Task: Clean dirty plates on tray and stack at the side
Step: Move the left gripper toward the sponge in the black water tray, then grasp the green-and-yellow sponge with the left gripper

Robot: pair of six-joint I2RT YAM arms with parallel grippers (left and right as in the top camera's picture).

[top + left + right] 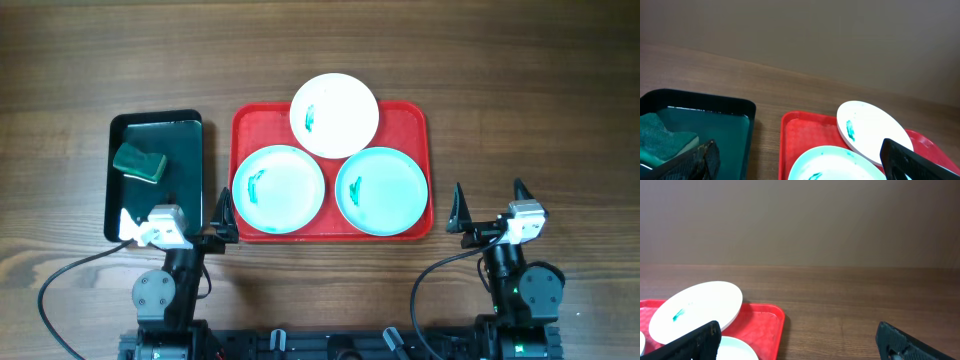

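Overhead: open desk lies beyond every tray edge. Black tray, far left, holds teal liquid and a green sponge. Left claw stands spread at its near corner. Red tray, centre, carries the left turquoise plate and right turquoise plate. The white plate overhangs its far rim. All three are green-smeared. Right claw stands spread, empty.

A wooden table fills the overhead view; its top is dark brown, with long grain streaks running left to right and faint seams between the boards; the surface looks matt; in both wrist views the table's far edge meets a plain wall, grey-brown and flat in tone; the light is soft and even, and shadows on the wood are weak.
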